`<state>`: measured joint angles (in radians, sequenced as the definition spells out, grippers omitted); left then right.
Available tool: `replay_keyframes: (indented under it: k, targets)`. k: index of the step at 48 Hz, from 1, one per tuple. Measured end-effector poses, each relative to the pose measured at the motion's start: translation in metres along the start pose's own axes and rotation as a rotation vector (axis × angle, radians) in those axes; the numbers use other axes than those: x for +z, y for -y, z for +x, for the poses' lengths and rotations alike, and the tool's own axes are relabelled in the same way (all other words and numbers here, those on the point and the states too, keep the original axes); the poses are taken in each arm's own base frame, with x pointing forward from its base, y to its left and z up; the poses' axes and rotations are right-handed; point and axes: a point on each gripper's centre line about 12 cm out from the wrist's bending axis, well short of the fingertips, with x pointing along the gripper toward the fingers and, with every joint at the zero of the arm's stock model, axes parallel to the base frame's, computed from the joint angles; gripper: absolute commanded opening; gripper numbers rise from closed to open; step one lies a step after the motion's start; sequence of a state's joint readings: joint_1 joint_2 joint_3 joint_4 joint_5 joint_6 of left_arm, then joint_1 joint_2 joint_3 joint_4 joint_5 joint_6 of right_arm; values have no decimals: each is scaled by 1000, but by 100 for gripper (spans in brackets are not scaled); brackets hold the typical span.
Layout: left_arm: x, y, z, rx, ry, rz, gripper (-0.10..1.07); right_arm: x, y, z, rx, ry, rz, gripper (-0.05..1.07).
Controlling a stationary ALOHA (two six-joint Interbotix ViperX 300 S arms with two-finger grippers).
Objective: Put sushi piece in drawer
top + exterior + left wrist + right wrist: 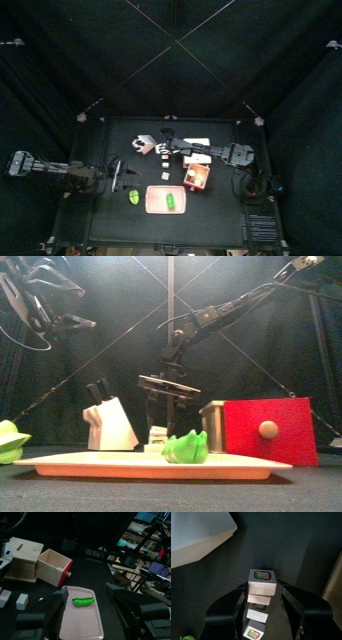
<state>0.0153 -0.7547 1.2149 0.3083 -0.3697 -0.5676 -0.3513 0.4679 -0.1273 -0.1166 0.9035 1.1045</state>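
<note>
Nearest the front edge of the bench [114, 225] lies a flat pink tray [80, 464] with a green pod [187, 446] on it. It plays no part in the job and simply sits below the open route to the box behind.

Just beyond the tray, to the right, the drawer [198, 177] stands pulled out of its pale wooden case [21, 559]. Its red front and knob face the near side and its top is open, so a piece can be lowered straight in from above.

Left of the drawer and a little farther back, a short row of small blocks [256, 616] lies on the bench. The sushi piece [262, 582] is the end one, and the right hand [160, 150], reaching across from the right, hangs straight down with a finger on either side of it. Coming from above lets it take that block without knocking its neighbours. Whether it already pinches the piece I cannot tell.

A white knife block [110, 424] stands just left of the row, close enough that any sideways swing risks a bump.

The left hand [85, 591] rests at the bench's left side, spread wide and holding nothing, out of the working arm's path.
</note>
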Motion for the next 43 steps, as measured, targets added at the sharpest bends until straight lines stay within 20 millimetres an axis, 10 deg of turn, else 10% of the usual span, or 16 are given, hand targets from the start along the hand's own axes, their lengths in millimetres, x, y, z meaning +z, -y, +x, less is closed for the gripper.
replay_keyframes:
  k: [43]
  targets:
    - [-2,-1,-1,5,-4,-9,94,-46,-37,-81,108,106,-217,73]
